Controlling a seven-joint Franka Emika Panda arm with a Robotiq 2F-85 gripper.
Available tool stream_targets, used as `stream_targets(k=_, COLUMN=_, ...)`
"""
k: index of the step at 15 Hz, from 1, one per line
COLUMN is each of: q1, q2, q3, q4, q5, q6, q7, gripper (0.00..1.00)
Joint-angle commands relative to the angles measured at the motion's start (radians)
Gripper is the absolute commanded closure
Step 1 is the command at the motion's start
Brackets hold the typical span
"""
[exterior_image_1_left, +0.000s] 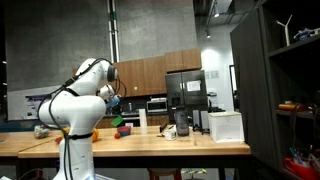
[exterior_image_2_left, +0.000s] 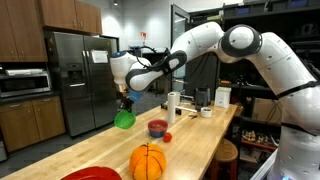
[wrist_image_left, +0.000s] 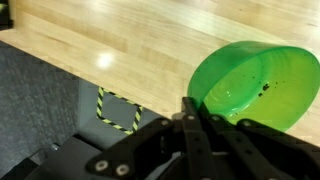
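Observation:
My gripper (wrist_image_left: 192, 104) is shut on the rim of a translucent green bowl (wrist_image_left: 252, 85), which fills the right of the wrist view above the light wooden tabletop (wrist_image_left: 120, 40). In an exterior view the green bowl (exterior_image_2_left: 124, 119) hangs below the gripper (exterior_image_2_left: 126, 101), held above the table near its left edge, tilted. In an exterior view the bowl (exterior_image_1_left: 117, 119) shows as a small green shape beside the white arm (exterior_image_1_left: 75, 105).
On the wooden table (exterior_image_2_left: 205, 140) stand a dark red-rimmed bowl (exterior_image_2_left: 158, 128), a small red ball (exterior_image_2_left: 167, 137), an orange basketball (exterior_image_2_left: 147, 161) and a red plate (exterior_image_2_left: 92, 174). A white cup (exterior_image_2_left: 173, 104) and boxes lie farther along. Floor with yellow-black tape (wrist_image_left: 118, 112) lies beyond the table edge.

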Motion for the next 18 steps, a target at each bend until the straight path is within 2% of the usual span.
stream_targets(k=1, q1=-0.095, q2=-0.025, q3=0.077, q4=-0.094, q5=0.14, q6=0.142, q7=-0.072, gripper=0.99)
stream_targets(k=2, q1=-0.115, q2=-0.025, q3=0.095, q4=-0.115, q5=0.18, q6=0.169, q7=-0.095, gripper=0.99)
stream_targets(k=3, q1=-0.052, q2=-0.043, q3=0.004, q4=-0.134, q5=0.288, q6=0.206, q7=-0.15, gripper=0.99)
stream_targets(k=8, q1=-0.062, q2=-0.059, q3=-0.016, q4=-0.227, q5=0.521, q6=0.244, q7=-0.32, gripper=0.99)
stream_targets(k=12, q1=-0.063, q2=-0.074, q3=-0.032, q4=-0.28, q5=0.609, q6=0.252, q7=-0.395, gripper=0.99)
stream_targets(k=18, q1=-0.07, q2=-0.101, q3=-0.053, q4=-0.325, q5=0.653, q6=0.258, q7=-0.451, gripper=0.99)
